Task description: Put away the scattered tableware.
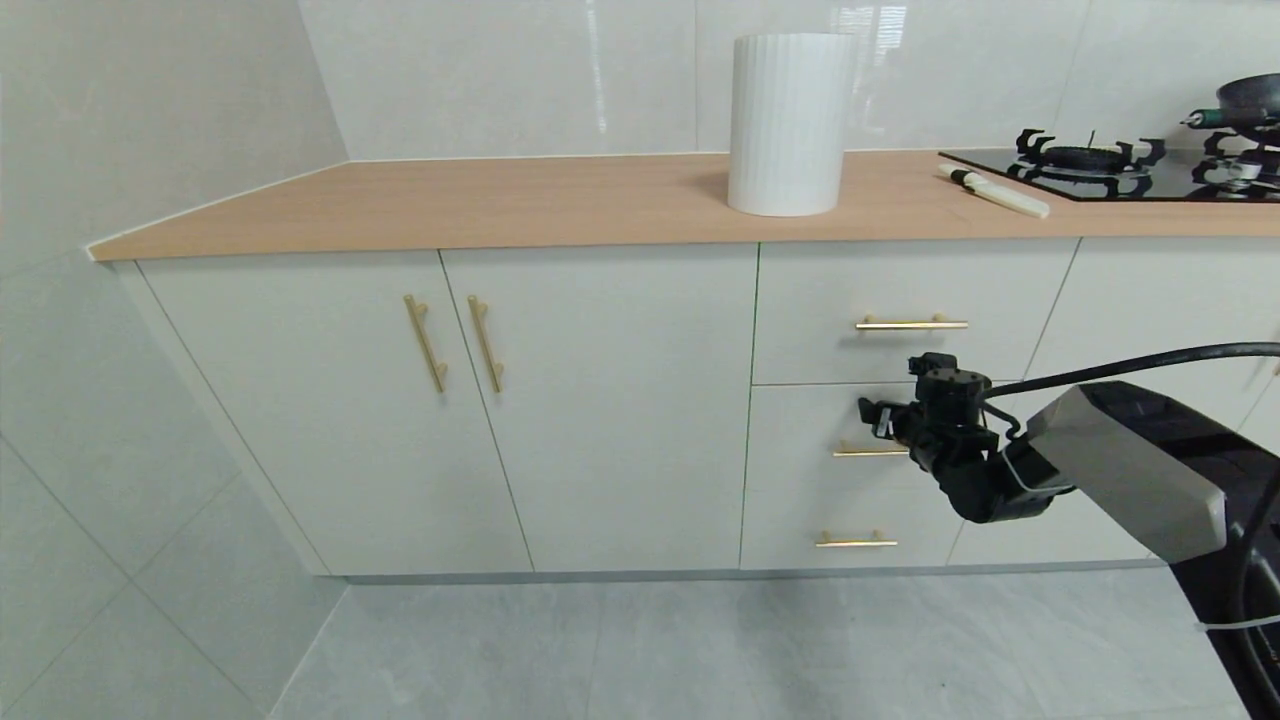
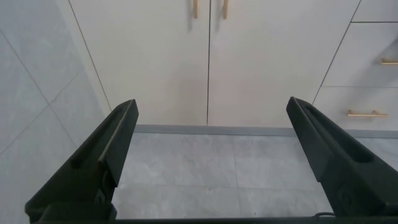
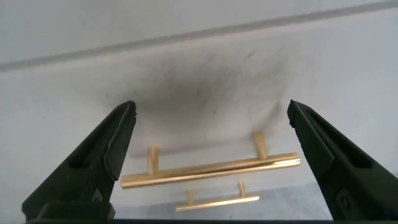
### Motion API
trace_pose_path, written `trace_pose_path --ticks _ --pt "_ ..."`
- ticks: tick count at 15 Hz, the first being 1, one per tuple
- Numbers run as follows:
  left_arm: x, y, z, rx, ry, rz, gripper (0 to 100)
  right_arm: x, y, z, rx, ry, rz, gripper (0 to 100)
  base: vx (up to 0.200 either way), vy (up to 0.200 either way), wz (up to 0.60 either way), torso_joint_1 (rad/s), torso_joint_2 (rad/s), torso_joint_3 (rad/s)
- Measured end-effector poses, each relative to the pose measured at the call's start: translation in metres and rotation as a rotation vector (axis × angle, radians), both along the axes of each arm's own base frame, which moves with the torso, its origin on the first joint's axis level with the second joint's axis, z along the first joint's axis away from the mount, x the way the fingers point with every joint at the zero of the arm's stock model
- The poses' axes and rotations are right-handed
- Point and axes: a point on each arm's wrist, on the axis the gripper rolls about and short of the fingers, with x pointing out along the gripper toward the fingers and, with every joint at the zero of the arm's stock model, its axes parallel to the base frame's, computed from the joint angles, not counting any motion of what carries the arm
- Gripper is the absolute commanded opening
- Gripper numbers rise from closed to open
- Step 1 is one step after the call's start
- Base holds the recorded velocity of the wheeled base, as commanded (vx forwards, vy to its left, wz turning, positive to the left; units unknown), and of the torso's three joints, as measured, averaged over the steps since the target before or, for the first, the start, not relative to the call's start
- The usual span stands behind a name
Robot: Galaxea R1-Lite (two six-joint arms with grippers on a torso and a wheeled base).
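Nearest the lens, the right gripper [image 1: 882,422] is held with its jaws spread wide and nothing between them, facing the middle drawer handle [image 3: 211,171], below and to the right of the white ribbed canister [image 1: 788,123]. The knife [image 1: 993,190] is laid flat on the countertop [image 1: 500,200] to the right of that canister, its long axis slanted, the dark-banded end turned toward the canister and the pale end toward the counter's front edge. The left gripper [image 2: 211,106] is likewise seen wide apart and empty, above the floor [image 2: 205,168].
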Motion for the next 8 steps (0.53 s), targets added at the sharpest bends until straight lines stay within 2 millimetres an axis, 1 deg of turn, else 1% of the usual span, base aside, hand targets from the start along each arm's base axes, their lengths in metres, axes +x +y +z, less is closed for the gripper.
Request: trace_pose_path --ticks 2,3,4,5,8 --pt "0.000 0.000 0.000 0.000 0.000 0.000 100 -0.010 -0.001 0.024 0.008 -0.063 -0.013 100 0.000 0.000 0.00 0.000 0.00 0.000" --pt "0.000 0.000 0.000 0.000 0.000 -0.001 100 -0.019 -0.001 0.038 0.010 -0.085 -0.013 100 0.000 0.000 0.00 0.000 0.00 0.000" --pt "0.000 0.000 0.000 0.000 0.000 0.000 100 -0.032 0.000 0.053 0.012 -0.105 -0.012 100 0.000 0.000 0.00 0.000 0.00 0.000" --pt "0.000 0.000 0.000 0.000 0.000 0.000 100 -0.049 -0.001 0.070 0.014 -0.123 -0.011 100 0.000 0.000 0.00 0.000 0.00 0.000" --pt "0.000 0.000 0.000 0.000 0.000 0.000 100 -0.120 -0.009 0.122 0.002 -0.156 -0.006 100 0.000 0.000 0.00 0.000 0.00 0.000"
